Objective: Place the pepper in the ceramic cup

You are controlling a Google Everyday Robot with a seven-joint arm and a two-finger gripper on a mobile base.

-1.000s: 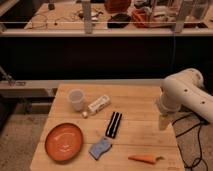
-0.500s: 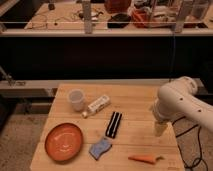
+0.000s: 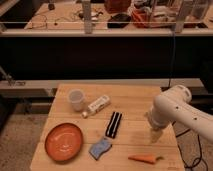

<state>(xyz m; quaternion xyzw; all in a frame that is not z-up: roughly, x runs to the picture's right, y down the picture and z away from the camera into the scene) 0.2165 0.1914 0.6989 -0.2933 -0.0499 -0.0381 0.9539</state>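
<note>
The pepper (image 3: 144, 159) is a small slender orange piece lying on the wooden table (image 3: 130, 97) near its front right edge. The ceramic cup (image 3: 76, 99) is a small white round cup standing upright at the table's back left. My gripper (image 3: 154, 136) hangs from the white arm (image 3: 175, 110) at the right, pointing down, well above and slightly right of the pepper. It is far from the cup.
A round orange plate (image 3: 64, 141) lies at the front left. A white tube-shaped bottle (image 3: 96, 106) lies beside the cup. A black flat object (image 3: 114, 124) lies mid-table, with a blue sponge (image 3: 100, 148) in front of it. A cluttered bench stands behind.
My arm and gripper have moved down and toward the left of the table, closer to the pepper. The objects on the table have not moved.
</note>
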